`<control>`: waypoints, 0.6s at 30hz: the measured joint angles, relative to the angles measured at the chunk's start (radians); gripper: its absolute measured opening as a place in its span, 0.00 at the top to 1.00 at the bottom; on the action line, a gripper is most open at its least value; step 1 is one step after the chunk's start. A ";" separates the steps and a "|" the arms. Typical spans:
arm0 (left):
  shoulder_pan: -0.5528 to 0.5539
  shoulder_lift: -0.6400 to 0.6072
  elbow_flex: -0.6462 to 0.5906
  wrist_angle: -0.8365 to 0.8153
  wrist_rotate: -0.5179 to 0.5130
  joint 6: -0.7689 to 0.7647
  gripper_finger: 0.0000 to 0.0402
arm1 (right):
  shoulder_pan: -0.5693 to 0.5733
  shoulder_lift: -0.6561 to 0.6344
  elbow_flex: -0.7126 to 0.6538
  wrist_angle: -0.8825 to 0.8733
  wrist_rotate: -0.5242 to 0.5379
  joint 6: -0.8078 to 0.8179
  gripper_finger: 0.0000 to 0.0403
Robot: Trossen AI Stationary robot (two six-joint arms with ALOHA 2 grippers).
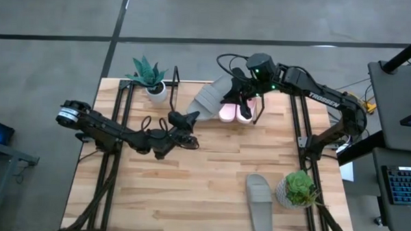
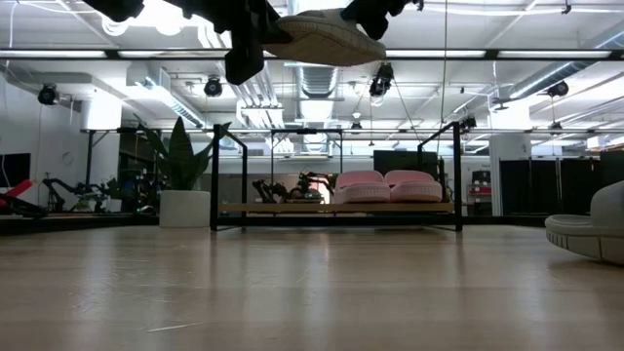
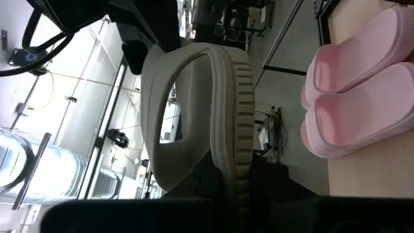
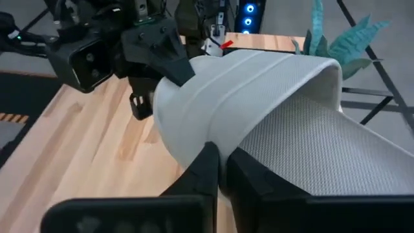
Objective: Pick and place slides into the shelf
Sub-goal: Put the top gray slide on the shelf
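Both grippers, left point(image 1: 180, 121) and right point(image 1: 231, 96), pinched one grey slide point(image 1: 209, 98) mid-air beside the shelf's point(image 2: 336, 207) pink pair point(image 1: 235, 112).

place: lab | cues: concrete floor point(image 1: 58, 14); ceiling ducts point(image 2: 322, 83); keyboard point(image 1: 403, 185)

Grey concrete floor point(image 1: 51, 14) is seen around the wooden table point(image 1: 210, 177). Ceiling lights point(image 2: 546, 10) and ducts point(image 2: 317, 83) are visible overhead; desks stand alongside.
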State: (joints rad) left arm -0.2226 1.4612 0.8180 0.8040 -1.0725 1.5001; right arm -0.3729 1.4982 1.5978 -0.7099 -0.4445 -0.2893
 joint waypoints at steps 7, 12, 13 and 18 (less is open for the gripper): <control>0.000 -0.029 -0.014 -0.003 -0.002 -0.100 0.84 | -0.016 0.000 0.000 -0.002 0.043 -0.050 0.98; -0.023 -0.110 -0.076 -0.013 -0.038 -0.165 0.70 | -0.039 0.000 -0.001 -0.057 0.041 -0.124 0.98; -0.030 -0.133 -0.090 -0.007 -0.038 -0.186 0.68 | -0.043 0.000 -0.001 -0.068 0.036 -0.150 0.98; -0.087 -0.248 -0.155 -0.052 0.002 -0.314 0.58 | -0.075 0.002 -0.010 -0.065 -0.075 -0.235 0.98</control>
State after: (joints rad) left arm -0.3093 1.2135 0.6632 0.7519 -1.0707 1.1857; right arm -0.4479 1.5005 1.5879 -0.7749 -0.5191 -0.5247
